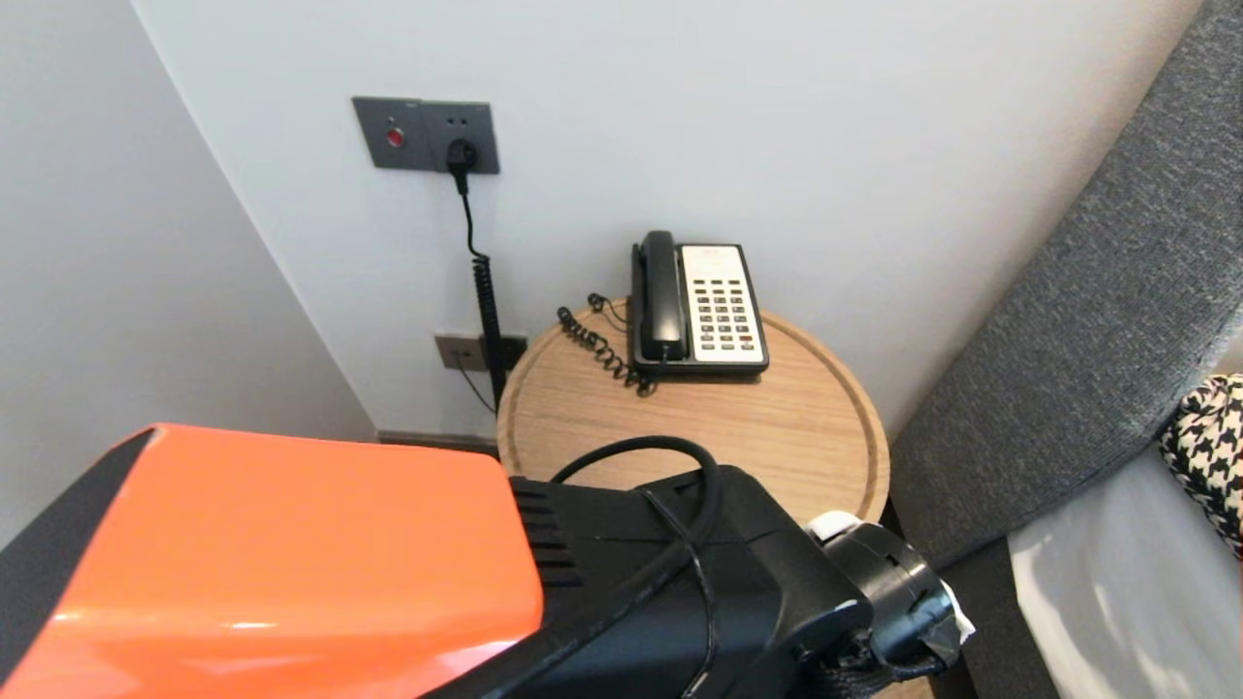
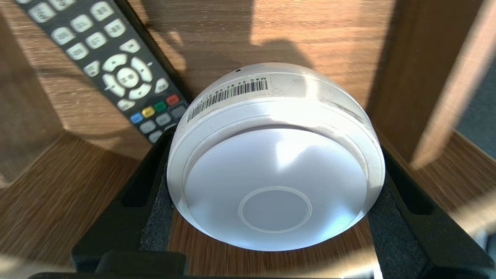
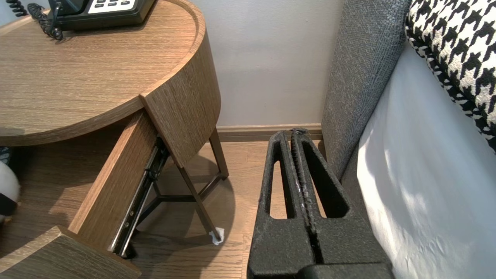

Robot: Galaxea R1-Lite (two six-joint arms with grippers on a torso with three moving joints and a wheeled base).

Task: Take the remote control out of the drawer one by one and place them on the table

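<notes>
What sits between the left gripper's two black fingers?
A white round gadget, inside the drawer near the remote; the left wrist view shows it.

In the drawer (image 2: pixel 414 69), its side walls hem the left gripper (image 2: pixel 276 155) closely; the remote (image 2: pixel 116 66) blocks the floor just beyond the white dome (image 2: pixel 275 182). Above, the tabletop (image 1: pixel 757 427) lies free before the telephone (image 1: pixel 694 306).

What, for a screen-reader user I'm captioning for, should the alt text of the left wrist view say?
A white dome-shaped device with a barcode label is clamped between the two black fingers of the left tool, inside a wooden drawer. A black remote control with pale buttons lies beside it on the drawer's floor.
</notes>
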